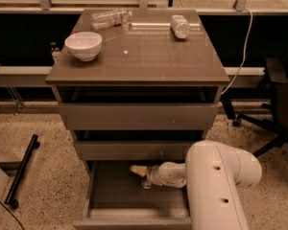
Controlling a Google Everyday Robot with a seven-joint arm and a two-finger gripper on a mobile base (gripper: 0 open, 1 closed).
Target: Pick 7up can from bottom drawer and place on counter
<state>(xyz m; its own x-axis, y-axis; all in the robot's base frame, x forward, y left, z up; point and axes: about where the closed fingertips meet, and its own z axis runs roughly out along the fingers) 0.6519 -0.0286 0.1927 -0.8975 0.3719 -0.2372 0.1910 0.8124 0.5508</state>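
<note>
The bottom drawer point(114, 191) is pulled out at the foot of the cabinet, and the part of its floor that shows is bare but for a can by the gripper. My gripper point(137, 169) reaches in from the right, low at the back of the drawer, just under the middle drawer's front. My white arm point(221, 186) covers the drawer's right side. The 7up can shows in part, its silvery end just by the gripper's fingers. The counter point(149, 56) is the glossy grey-brown top of the cabinet.
On the counter stand a white bowl point(83, 45) at the left and two clear plastic bottles point(110, 17) point(180, 26) lying at the back. The two upper drawers point(134, 116) are slightly open. An office chair point(278, 95) stands at the right and a black bar point(21, 169) lies on the floor at the left.
</note>
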